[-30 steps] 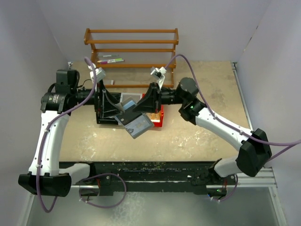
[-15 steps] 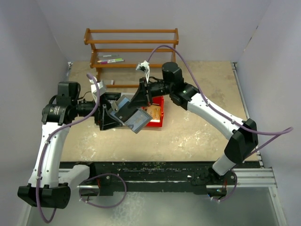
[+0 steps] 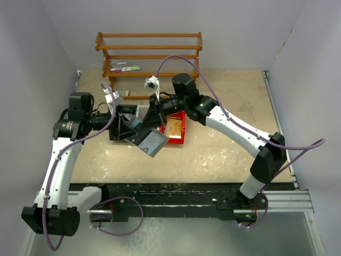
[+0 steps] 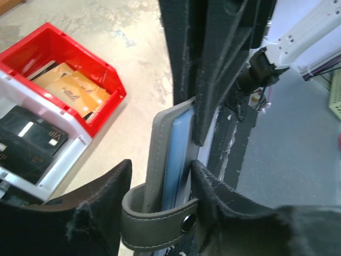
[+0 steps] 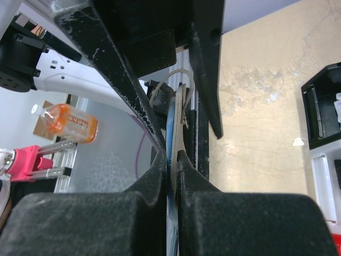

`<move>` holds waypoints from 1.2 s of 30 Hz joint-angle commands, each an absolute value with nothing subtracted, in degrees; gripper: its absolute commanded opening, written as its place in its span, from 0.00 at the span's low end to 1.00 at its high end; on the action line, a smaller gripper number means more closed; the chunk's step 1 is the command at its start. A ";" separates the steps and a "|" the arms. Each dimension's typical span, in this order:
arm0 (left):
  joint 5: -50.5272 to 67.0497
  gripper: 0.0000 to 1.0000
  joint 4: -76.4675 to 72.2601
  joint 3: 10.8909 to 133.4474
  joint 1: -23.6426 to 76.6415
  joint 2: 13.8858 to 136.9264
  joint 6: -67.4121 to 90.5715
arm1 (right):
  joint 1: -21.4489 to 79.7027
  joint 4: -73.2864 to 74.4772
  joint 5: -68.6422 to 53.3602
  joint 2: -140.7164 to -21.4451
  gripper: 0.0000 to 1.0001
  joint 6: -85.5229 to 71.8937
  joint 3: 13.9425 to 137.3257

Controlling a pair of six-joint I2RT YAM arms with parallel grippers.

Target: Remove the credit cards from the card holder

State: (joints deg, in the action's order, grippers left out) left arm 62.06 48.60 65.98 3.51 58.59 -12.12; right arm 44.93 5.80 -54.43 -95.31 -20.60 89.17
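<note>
Held clear of the worktop (image 3: 224, 152), the card holder (image 3: 151, 143) looks light, thin and floppy at its fold; the left gripper (image 3: 129, 129) jaws are closing on its strap end from nine o'clock, and the right gripper (image 3: 148, 123) jaws pinch its slick edge from one o'clock, the sensible hold.

You can read "VIP" on a black card (image 4: 29, 145) in the white bin (image 4: 61, 164). The mark on the orange cards (image 4: 74, 92) in the red bin (image 4: 109, 80) is too blurred to read.

Grey-blue card holder (image 3: 151, 143), red bin (image 4: 109, 104), orange cards (image 4: 74, 89), white bin (image 4: 59, 160), black cards (image 4: 26, 141)
</note>
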 commanded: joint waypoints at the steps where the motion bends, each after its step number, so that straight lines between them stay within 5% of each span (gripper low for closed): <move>1: 69.33 0.44 47.70 65.91 3.54 61.03 -11.12 | 44.91 5.10 -55.51 -95.21 0.00 -19.66 93.00; 4: 72.46 0.27 49.54 66.40 3.49 62.92 -10.71 | 44.61 1.20 -59.03 -95.21 0.04 -24.04 91.45; 8: 73.59 0.07 49.48 68.26 3.43 64.03 -6.72 | 43.52 -12.16 -59.69 -92.48 0.37 -32.50 84.09; 11: 74.67 0.04 45.52 68.90 3.34 63.81 0.21 | 43.16 -24.29 -56.66 -88.07 0.60 -38.62 74.04; 15: 76.44 0.02 38.57 68.76 3.34 62.95 10.08 | 42.94 -39.33 -50.67 -81.16 0.67 -45.75 61.98; 20: 78.96 0.02 33.17 68.52 3.28 62.04 17.64 | 42.86 -45.53 -48.11 -77.76 0.55 -50.27 54.41; 23: 78.96 0.03 32.64 68.10 3.31 61.45 17.82 | 42.80 -50.07 -48.35 -77.72 0.25 -53.65 53.10; 24: 78.74 0.06 33.00 67.85 3.34 61.38 17.15 | 42.76 -49.58 -48.79 -77.96 0.15 -53.93 53.67; 26: 77.54 0.32 35.16 67.52 3.32 61.32 14.61 | 42.65 -44.75 -50.26 -78.89 0.01 -52.79 56.80; 28: 75.22 0.64 38.20 67.70 3.34 61.26 10.49 | 42.56 -32.47 -51.15 -80.05 0.00 -47.12 62.67; 29: 73.97 0.71 39.50 67.76 3.27 61.27 8.39 | 42.56 -24.69 -51.37 -80.79 0.00 -42.84 65.52; 36: 74.34 0.78 45.76 67.33 3.34 63.52 -0.68 | 42.59 -2.07 -52.96 -83.21 0.00 -29.28 75.96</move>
State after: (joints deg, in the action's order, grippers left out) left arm 73.82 42.15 66.15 3.49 62.17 6.46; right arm 42.41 -14.90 -50.28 -83.33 -38.41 70.17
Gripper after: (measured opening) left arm 0.786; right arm 0.071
